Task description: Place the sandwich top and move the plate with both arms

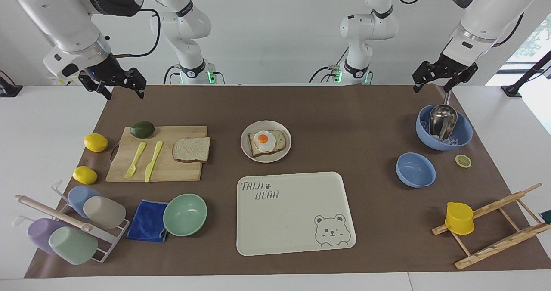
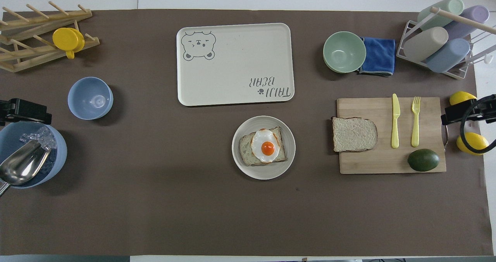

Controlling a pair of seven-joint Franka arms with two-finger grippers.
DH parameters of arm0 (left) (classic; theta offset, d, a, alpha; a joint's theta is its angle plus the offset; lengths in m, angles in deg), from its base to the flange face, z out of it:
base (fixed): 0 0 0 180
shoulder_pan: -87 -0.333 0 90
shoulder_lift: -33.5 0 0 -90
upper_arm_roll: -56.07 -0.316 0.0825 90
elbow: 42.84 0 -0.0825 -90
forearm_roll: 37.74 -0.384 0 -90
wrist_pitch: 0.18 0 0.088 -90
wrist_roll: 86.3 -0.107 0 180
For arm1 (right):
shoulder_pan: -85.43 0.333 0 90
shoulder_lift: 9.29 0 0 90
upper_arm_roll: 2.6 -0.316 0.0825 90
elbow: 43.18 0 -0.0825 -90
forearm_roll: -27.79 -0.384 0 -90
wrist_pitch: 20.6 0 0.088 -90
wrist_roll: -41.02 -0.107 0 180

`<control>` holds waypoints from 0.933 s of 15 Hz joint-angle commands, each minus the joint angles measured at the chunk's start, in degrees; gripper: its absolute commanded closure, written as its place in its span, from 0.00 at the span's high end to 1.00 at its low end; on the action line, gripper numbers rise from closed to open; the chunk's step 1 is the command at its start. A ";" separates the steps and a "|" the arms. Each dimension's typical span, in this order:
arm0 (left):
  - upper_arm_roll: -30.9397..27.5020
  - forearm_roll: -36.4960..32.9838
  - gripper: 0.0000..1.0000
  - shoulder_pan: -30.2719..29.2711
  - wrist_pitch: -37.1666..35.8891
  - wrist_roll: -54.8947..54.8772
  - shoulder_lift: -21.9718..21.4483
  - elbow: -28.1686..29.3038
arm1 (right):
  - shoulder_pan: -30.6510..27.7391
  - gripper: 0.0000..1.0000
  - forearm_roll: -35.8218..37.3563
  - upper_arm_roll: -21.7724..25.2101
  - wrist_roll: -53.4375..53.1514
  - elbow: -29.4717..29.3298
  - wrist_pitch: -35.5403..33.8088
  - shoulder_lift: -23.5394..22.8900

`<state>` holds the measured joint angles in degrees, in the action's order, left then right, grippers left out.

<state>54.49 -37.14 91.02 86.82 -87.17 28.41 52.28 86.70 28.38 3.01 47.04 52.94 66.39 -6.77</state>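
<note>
The sandwich top (image 1: 192,149), a plain slice of speckled bread, lies on the wooden cutting board (image 1: 172,170) at the end nearest the plate; it also shows in the overhead view (image 2: 354,134). The round off-white plate (image 1: 258,159) sits mid-table and carries a bread slice topped with a fried egg (image 1: 263,140); the overhead view shows the plate (image 2: 263,173) too. My right gripper (image 1: 122,88) is open and empty, up in the air over the mat's edge at the right arm's end. My left gripper (image 1: 435,83) is open and empty, raised over the blue ice bowl's edge away from the robots.
The bear-printed tray (image 1: 297,235) lies farther from the robots than the plate. An avocado (image 1: 142,129), a yellow fork and knife share the board; two lemons (image 1: 95,142) lie beside it. A mint bowl (image 1: 185,214), blue cloth, cup rack, blue bowls (image 1: 416,169) and a wooden rack line the table's ends.
</note>
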 commanded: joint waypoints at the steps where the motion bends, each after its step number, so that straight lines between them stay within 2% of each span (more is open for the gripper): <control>1: 0.26 -1.05 1.00 -0.32 -0.16 -0.36 -1.15 0.95 | 4.69 1.00 7.11 -0.69 -3.62 1.52 1.51 -0.49; 3: 0.17 -1.05 1.00 -0.32 -0.16 -0.36 -1.15 0.95 | 9.26 1.00 11.70 -1.21 -10.38 1.26 1.07 -4.61; 7: 0.17 -1.05 1.00 -0.32 -0.16 -0.36 -1.15 0.95 | 14.27 1.00 16.97 -3.14 -20.58 0.91 1.95 -11.73; 10: 0.17 -1.05 1.00 -0.32 -0.16 -0.36 -1.15 0.95 | 16.04 1.00 17.34 -4.47 -26.57 1.08 3.62 -15.43; 14: 0.17 -1.05 1.00 -0.32 -0.16 -0.36 -1.15 0.95 | 22.89 1.00 17.51 -4.82 -37.11 1.43 7.56 -21.67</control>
<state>54.49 -37.14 91.02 86.82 -87.17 28.41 52.28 106.88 44.63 -1.51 14.47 54.50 72.08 -25.80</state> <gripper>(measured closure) 0.000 0.000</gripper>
